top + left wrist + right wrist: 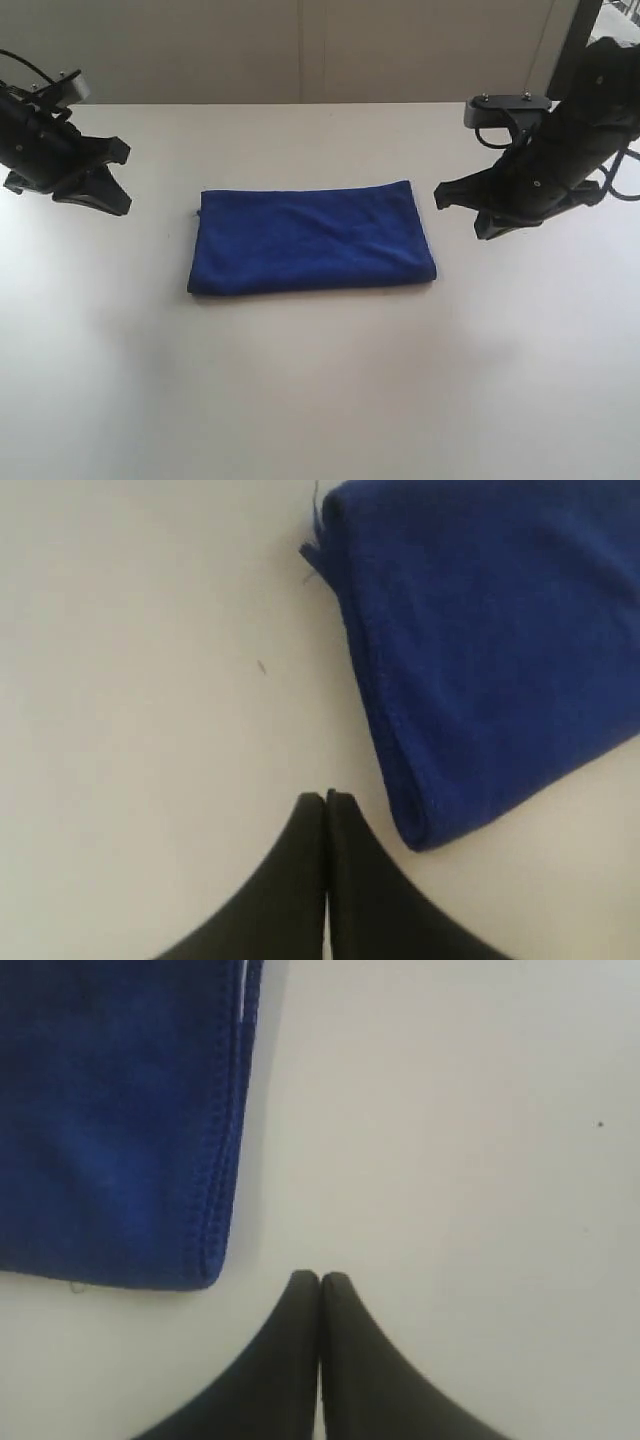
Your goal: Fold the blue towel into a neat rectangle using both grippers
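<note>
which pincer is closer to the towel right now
Right. The right pincer hangs shut just off the towel, at its right end; the left pincer, also shut, sits farther off its left end. Neither touches it.

Bright, even, washed out across the pale desk [320,400]. Soft faint shadows only. Mildly blurred in wrist views.

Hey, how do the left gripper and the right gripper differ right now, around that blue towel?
In the exterior view, the left gripper sits off the left end of the blue towel, while the right gripper sits off its right end. The left gripper leaves a wide gap to the towel, and the right gripper is much closer. Both have their fingers shut, hold nothing and touch no cloth.
</note>
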Robot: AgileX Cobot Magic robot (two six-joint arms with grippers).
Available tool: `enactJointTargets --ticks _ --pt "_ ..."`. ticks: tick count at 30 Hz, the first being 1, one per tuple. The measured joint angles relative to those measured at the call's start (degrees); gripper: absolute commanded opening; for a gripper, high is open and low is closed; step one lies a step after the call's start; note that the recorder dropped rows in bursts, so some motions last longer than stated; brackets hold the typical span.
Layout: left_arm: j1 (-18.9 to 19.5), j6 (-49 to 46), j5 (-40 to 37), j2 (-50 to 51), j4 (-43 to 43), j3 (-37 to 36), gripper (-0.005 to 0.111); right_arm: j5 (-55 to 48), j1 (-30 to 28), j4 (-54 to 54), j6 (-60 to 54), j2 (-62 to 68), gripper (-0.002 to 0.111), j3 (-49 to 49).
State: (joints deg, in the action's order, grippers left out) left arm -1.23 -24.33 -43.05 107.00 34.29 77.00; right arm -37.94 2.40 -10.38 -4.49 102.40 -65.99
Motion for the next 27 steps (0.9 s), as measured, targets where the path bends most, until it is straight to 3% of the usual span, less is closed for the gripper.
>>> enactJointTargets --ticks 10,19,27 --pt "-4.8 0.0 8.9 -0.9 -0.8 -10.9 0.0 10.5 3.3 -0.1 0.0 3.7 0.0 7.3" --pt "-7.9 -0.1 14.4 -0.6 0.9 -11.6 0.0 12.2 3.3 -0.2 0.4 8.7 0.0 4.0" --pt "-8.1 -0.2 15.6 4.3 3.4 -11.6 0.0 12.3 5.7 -0.2 0.4 9.0 0.0 3.3"
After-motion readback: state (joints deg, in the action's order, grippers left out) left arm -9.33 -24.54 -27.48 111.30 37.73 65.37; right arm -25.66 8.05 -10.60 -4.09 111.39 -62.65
